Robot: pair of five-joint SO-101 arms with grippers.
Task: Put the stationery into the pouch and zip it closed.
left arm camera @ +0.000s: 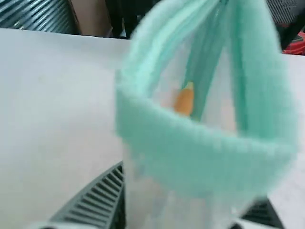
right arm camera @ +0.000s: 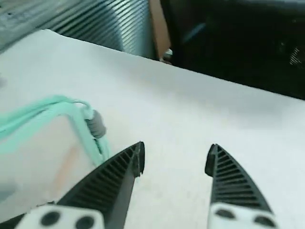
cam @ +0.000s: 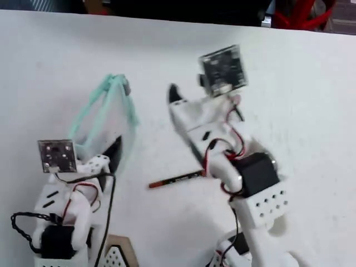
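A clear pouch [cam: 108,119] with a mint-green zipper band stands lifted at the left of the table, its mouth held wide. My left gripper [cam: 114,153] is shut on the pouch's near edge. In the left wrist view the pouch [left arm camera: 200,157] sits close up, with an orange pencil [left arm camera: 185,99] inside it. An orange-and-black pen [cam: 175,179] lies flat on the table, one end running under the right arm. My right gripper [cam: 173,95] hangs open and holds nothing, to the right of the pouch's far end. Its jaws [right arm camera: 175,150] stand beside the grey zipper pull [right arm camera: 96,125].
The white table [cam: 289,117] stretches bare to the right and far side, ending at a far edge against a dark room. A wooden piece [cam: 119,247] lies at the near edge by the left arm's base. Something red [cam: 300,14] stands beyond the far right corner.
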